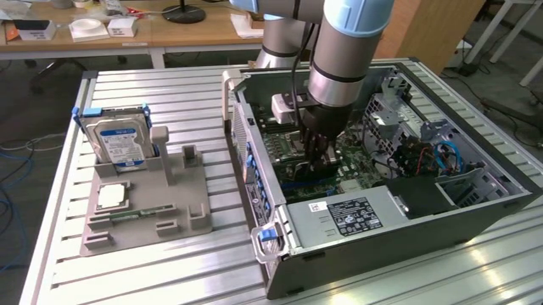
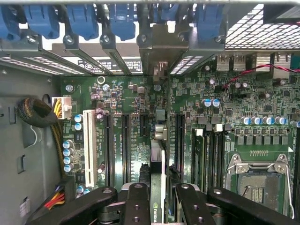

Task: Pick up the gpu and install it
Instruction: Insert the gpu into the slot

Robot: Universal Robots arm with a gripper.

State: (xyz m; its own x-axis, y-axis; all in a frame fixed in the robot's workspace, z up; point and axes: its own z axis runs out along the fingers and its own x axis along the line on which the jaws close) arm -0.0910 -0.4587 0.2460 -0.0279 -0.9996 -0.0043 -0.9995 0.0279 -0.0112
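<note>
Fingers of the hand are gripping the gpu, which is showing edge-on above the motherboard. At the exterior view's left, a hard drive is standing in a grey fixture on the surface. Further right, the hand is hanging inside the open computer case. Seating well probably means keeping the card upright, its lower edge parallel to the black slots, its bracket facing the rear opening, and pressing straight and evenly.

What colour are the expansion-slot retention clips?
Blue. The retention clips show best in the wrist view.
</note>
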